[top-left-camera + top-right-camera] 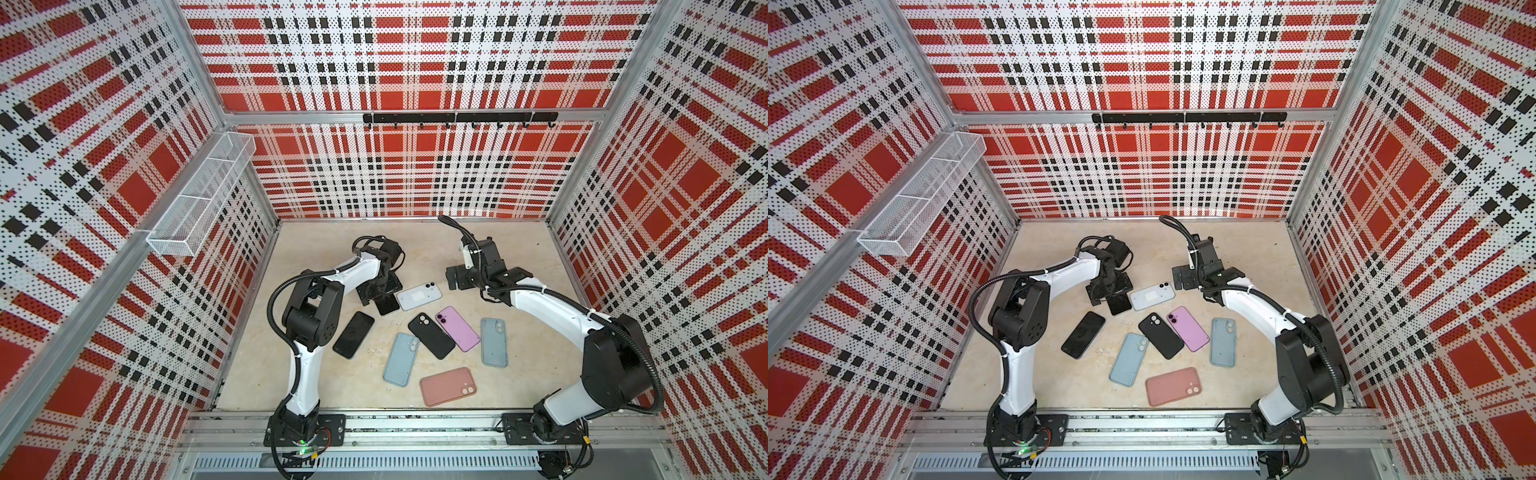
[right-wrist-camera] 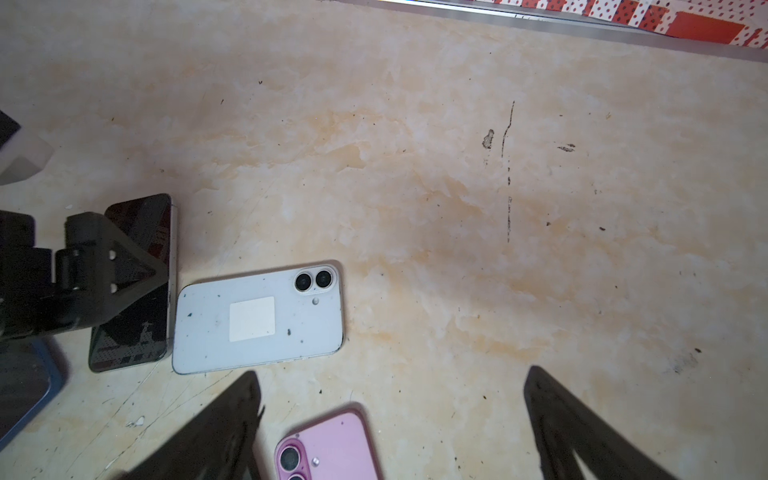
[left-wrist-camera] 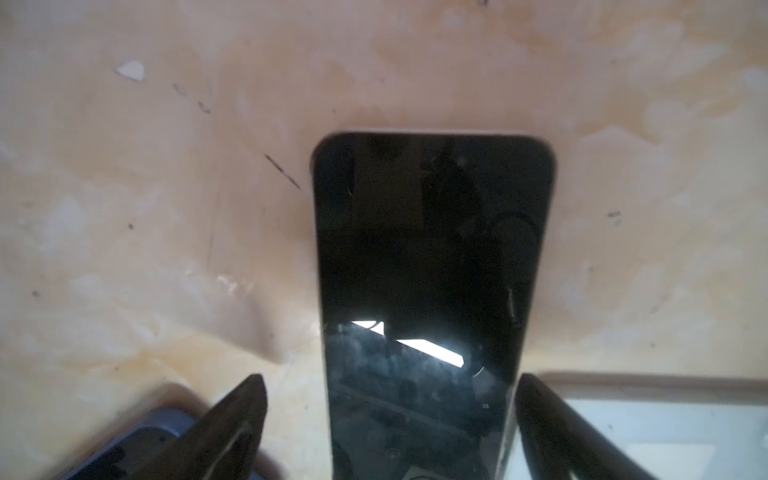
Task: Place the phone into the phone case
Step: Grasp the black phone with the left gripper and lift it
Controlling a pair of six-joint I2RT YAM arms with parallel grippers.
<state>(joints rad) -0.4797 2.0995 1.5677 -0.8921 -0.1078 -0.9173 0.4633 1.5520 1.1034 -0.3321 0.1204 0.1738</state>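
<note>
Left gripper (image 3: 390, 377), jaws spread, straddles a screen-up black phone (image 3: 415, 249), one of eight phones and cases on the table (image 1: 415, 245); white phone (image 2: 257, 318) just beside; right gripper (image 2: 391, 370) gapes empty.

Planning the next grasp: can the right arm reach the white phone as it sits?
Probably yes. The right gripper hangs open just beside the white phone, nothing between them. Both long edges are free; only one short end lies close against the dark phone under the left gripper.

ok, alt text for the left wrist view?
A black-screened phone lies face up on a beige marbled table, its near end between the open jaws of the left gripper. A white phone shows beside one finger.
</note>
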